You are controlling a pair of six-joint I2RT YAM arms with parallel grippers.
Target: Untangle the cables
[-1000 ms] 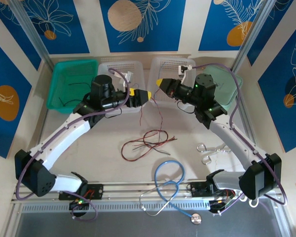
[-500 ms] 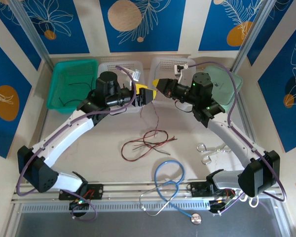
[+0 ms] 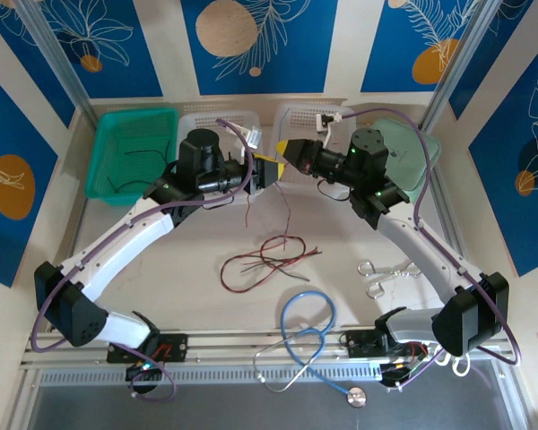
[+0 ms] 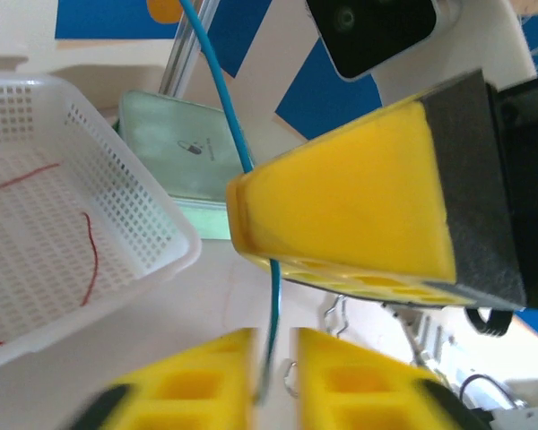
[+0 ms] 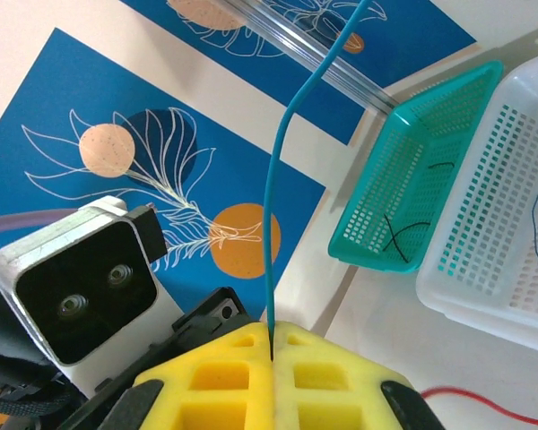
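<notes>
The blue cable [image 5: 269, 251] is clamped by the right gripper only. The left gripper [image 3: 269, 170] and the right gripper [image 3: 289, 150] are positioned tip to tip above the far middle of the desk [image 3: 341, 242], and the left pair of jaws is still closing on the same thin strand. From the right jaws the cable is led straight out along the line of the fingers. A short span is passed to the left jaws just beside them. Neither arm is nearer, though only the right grip is already made. A full closing of the left jaws on the cable, then a release by the right, is therefore judged to be what the coming move requires. Thin strands are seen below the grippers, toward the heap of red and black cables [image 3: 264, 258] lying near the middle of the desk.

Along the far edge, a black strand is contained in the green basket [image 3: 157, 130], a blue strand in the white basket [image 5: 489, 179] beside it, and red strands in the second white basket [image 4: 134, 206].
</notes>
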